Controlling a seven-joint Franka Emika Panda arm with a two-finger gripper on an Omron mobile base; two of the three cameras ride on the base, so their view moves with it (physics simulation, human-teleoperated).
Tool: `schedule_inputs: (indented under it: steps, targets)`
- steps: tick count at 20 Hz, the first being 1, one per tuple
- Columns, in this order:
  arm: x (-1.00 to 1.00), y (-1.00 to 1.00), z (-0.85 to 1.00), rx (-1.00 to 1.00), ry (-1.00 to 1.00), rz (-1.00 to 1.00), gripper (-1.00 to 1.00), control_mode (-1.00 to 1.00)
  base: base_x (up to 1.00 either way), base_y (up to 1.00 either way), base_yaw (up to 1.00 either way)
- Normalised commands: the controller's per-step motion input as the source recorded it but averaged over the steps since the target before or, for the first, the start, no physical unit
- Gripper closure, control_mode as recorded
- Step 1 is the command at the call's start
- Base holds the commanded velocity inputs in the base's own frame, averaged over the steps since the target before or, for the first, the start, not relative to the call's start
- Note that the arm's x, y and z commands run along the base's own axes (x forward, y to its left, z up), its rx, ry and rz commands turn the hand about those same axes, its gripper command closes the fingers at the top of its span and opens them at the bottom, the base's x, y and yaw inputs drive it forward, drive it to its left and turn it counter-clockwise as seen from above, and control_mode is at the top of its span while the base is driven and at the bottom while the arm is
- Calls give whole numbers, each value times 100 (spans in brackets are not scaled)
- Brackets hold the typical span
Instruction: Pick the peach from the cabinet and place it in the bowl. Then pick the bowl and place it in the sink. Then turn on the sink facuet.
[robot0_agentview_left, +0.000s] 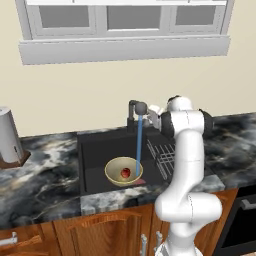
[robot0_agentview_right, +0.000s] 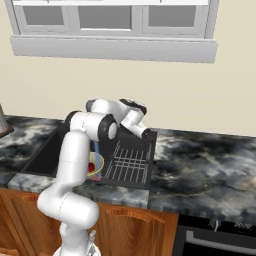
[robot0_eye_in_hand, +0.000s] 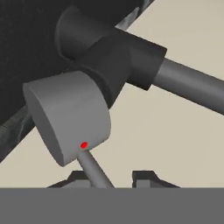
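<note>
The sink faucet (robot0_agentview_left: 133, 114) stands at the back of the dark sink (robot0_agentview_left: 95, 150), and a blue stream of water (robot0_agentview_left: 138, 145) runs from its head into the bowl (robot0_agentview_left: 112, 167). The pale yellow bowl sits on the sink floor with the peach (robot0_agentview_left: 125, 173) inside it. My gripper (robot0_agentview_left: 150, 111) is just right of the faucet head. In the hand view the grey faucet head (robot0_eye_in_hand: 70, 116) is very close, and its thin lever (robot0_eye_in_hand: 94, 168) passes between my parted fingertips (robot0_eye_in_hand: 81, 178), close to the left one. The bowl (robot0_agentview_right: 100, 161) peeks out behind my arm. The cabinet is below the counter.
A ribbed drain rack (robot0_agentview_left: 162, 155) lies on the right side of the sink. Marble counter (robot0_agentview_left: 45, 170) runs on both sides, with a metal canister (robot0_agentview_left: 9, 135) at far left. A window sill (robot0_agentview_left: 125, 50) hangs above. Wooden cupboards (robot0_agentview_left: 100, 230) are below.
</note>
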Motion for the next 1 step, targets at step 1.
schedule_inputs:
  steps: [1]
  targets:
    - [0, 0, 0, 0, 0, 0, 100, -100, 0, 0, 0]
